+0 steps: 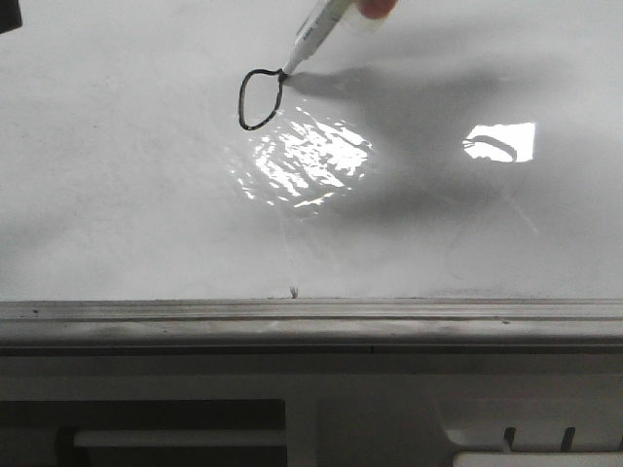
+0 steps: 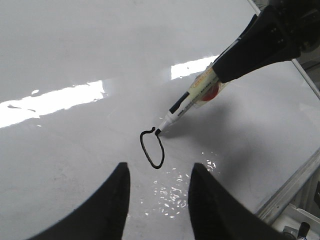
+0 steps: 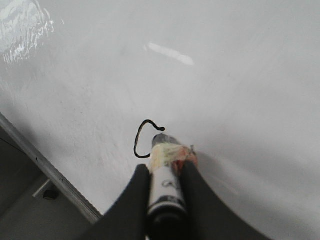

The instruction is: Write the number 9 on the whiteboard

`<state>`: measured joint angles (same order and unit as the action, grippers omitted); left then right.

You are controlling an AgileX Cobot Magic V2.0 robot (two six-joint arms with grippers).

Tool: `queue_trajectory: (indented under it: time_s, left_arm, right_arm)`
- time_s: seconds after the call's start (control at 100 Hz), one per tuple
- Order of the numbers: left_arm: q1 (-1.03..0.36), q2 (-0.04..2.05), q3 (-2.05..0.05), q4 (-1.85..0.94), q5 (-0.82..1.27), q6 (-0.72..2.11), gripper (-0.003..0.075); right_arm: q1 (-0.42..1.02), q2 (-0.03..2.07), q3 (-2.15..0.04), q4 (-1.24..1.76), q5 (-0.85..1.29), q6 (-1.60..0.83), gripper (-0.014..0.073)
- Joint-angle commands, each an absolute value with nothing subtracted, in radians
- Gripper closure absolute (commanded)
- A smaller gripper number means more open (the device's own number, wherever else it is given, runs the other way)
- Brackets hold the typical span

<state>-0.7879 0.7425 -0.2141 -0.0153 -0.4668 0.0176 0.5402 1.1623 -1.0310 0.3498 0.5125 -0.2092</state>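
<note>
1. The right pincer (image 3: 162, 172) reaches in slantwise over the whiteboard (image 1: 117, 195), clamped on a marker (image 2: 187, 102).
2. The marker tip touches the number 9 (image 1: 260, 99), so far only a closed loop.
3. The left pincer (image 2: 159, 190) hovers nearby, fingers apart, holding nothing.

Only the loop of the number 9 (image 1: 260, 98) is drawn on the whiteboard (image 1: 117, 195), behind the ledge (image 1: 311, 321); the marker (image 1: 316, 34) tip is set at its right.
</note>
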Motion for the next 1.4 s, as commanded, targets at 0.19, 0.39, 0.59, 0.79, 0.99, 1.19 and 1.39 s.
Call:
queue_trajectory:
  time_s: [0.19,0.39,0.59,0.79,0.99,1.19,1.39]
  left_arm:
    - [-0.793,0.739,-0.242,-0.024,-0.551,0.008,0.0459]
    - [-0.793,0.739,-0.242,-0.024,-0.547,0.008,0.0458]
    - [-0.805,0.739,-0.242,0.139,-0.544,0.000,0.0455]
    - [-0.878,0.813,-0.242,0.212,-0.540,-0.051,0.0455]
    - [-0.911,0.918,-0.242,0.214,-0.562,-0.051,0.0455]
    - [-0.911,0.977,-0.242,0.214,-0.622,-0.051,0.0455]
    - [-0.911,0.986,-0.242,0.214,-0.627,-0.051,0.0461]
  right_arm:
    - [0.532,1.152,-1.005,0.370,0.542,-0.205,0.0663]
    - [0.556,1.124,-0.902,0.413,0.518,-0.205,0.0663]
    - [0.616,1.064,-0.907,0.452,0.504,-0.205,0.0663]
    - [0.738,1.068,-0.907,0.473,0.470,-0.205,0.0663]
    - [0.818,1.099,-0.907,0.499,0.426,-0.205,0.0663]
    - [0.839,1.108,-0.907,0.539,0.429,-0.205,0.0663]
    - [0.839,1.109,-0.907,0.543,0.444,-0.205,0.0663]
